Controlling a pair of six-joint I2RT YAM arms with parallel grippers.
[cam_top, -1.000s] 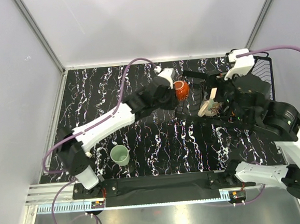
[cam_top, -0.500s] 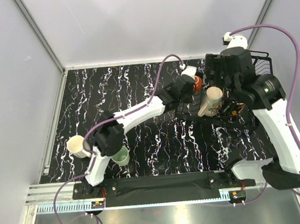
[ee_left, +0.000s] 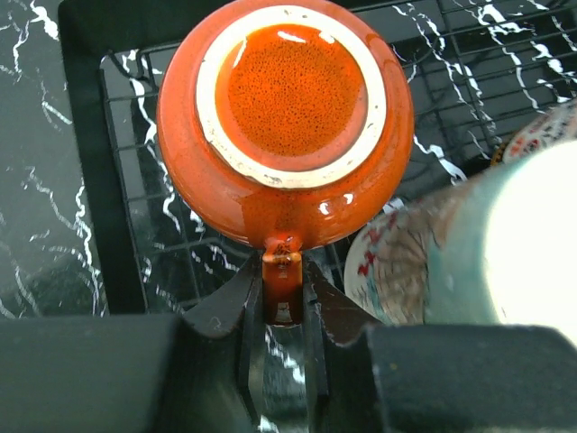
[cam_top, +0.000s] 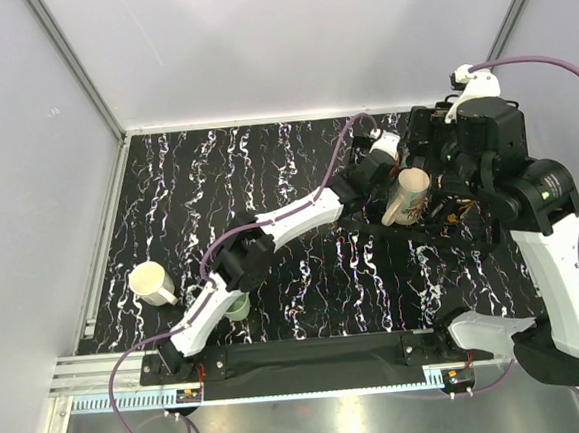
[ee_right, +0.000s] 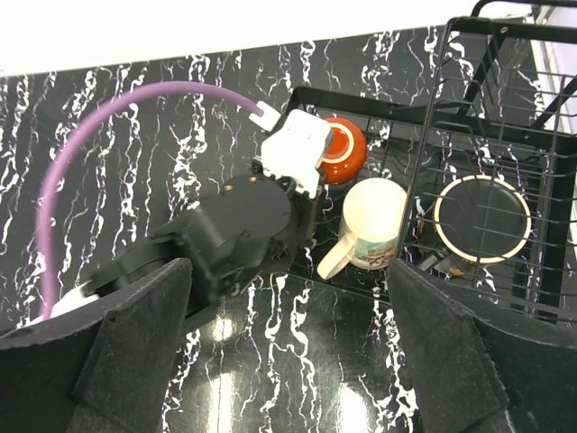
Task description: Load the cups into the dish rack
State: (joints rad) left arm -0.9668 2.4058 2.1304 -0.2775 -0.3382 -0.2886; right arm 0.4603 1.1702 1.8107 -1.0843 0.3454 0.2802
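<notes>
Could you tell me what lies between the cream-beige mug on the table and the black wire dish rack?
The top view shows black marbled tabletop, with the left arm's elbow crossing above it.

White-and-black arms (cam_top: 289, 214), purple cables (ee_right: 162, 87)

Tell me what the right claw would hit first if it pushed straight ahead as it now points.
Probably the left arm's dark wrist, dead ahead of the right claw; the patterned mug in the dish rack sits just beside that line. Depth is unclear.
</notes>
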